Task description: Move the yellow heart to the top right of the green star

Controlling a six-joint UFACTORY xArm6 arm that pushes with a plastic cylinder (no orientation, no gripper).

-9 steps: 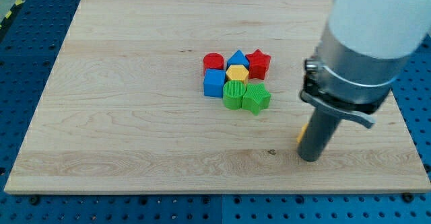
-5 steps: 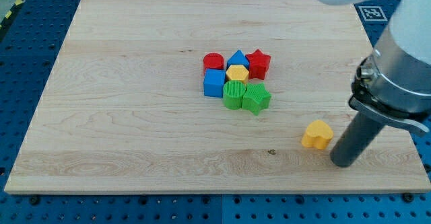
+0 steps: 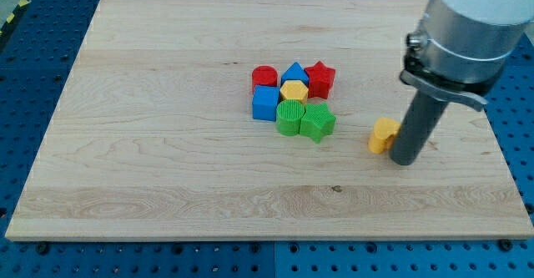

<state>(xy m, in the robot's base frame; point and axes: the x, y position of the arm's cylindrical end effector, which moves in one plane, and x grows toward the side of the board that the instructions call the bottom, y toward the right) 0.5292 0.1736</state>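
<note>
The yellow heart (image 3: 382, 134) lies on the wooden board to the right of the block cluster, partly hidden by my rod. My tip (image 3: 405, 160) rests on the board right beside the heart's right side, touching or nearly touching it. The green star (image 3: 317, 122) sits at the lower right of the cluster, about 70 px to the left of the heart. The heart is level with or slightly below the star.
The cluster also holds a green cylinder (image 3: 289, 118), a blue cube (image 3: 265, 103), a yellow hexagon (image 3: 294, 91), a red cylinder (image 3: 264, 77), a blue triangle (image 3: 294, 72) and a red star (image 3: 320, 78). The board's right edge (image 3: 501, 144) is near my rod.
My tip swung from the heart's lower right up to its right side. The heart has moved up and slightly left.
</note>
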